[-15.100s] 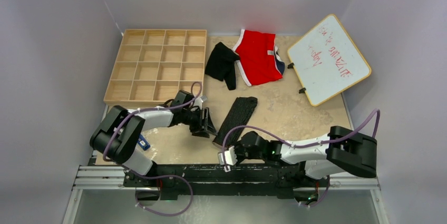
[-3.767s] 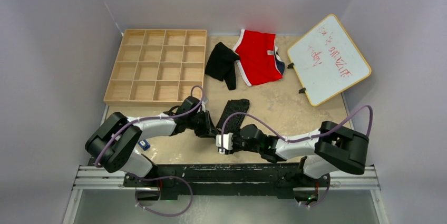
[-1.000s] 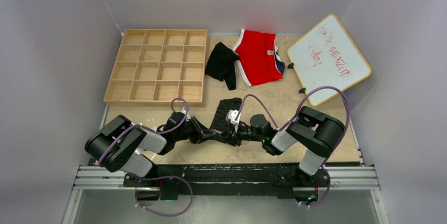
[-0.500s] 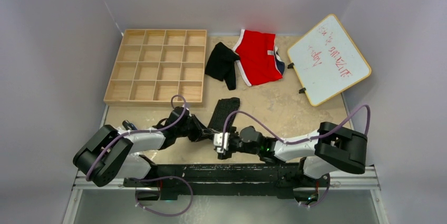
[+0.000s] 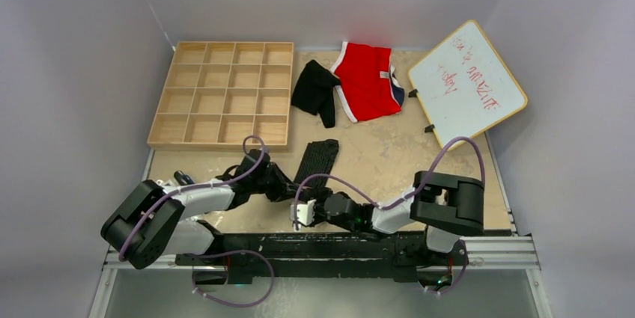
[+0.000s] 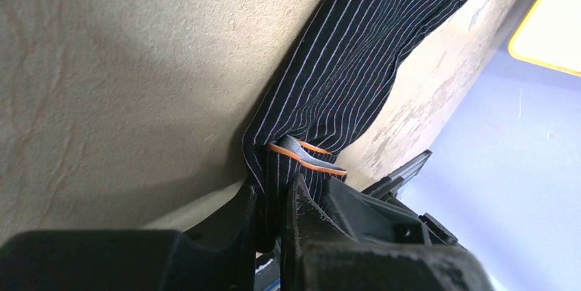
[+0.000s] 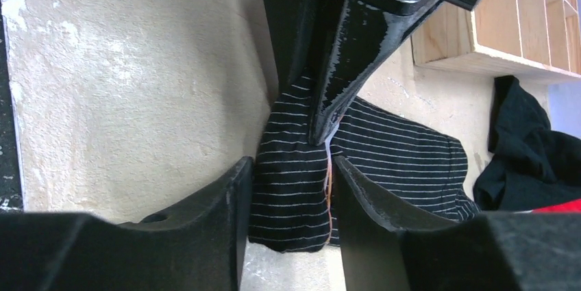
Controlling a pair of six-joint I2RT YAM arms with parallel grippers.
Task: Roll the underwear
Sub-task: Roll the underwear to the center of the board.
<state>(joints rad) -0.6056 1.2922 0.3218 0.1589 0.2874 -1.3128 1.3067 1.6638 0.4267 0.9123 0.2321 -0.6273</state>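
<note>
- The ribbed underwear [image 5: 317, 158] is lying as a narrow strip on the table [image 5: 419, 161], just near of the tray [image 5: 217, 143], and is bunching at its near end.
- The left gripper [image 6: 273, 194] is pinching that near end, its jaws clamped on the cloth.
- The right gripper [image 7: 291, 168] is straddling the same end from the near side. Its jaws are standing apart with the fold between them. I cannot tell whether they are pressing it.
- The plain underwear [image 5: 314, 90] is lying crumpled at the far side, touching the red briefs [image 5: 367, 78] to its right.
- The whiteboard [image 5: 464, 82] is sitting at far right.
</note>
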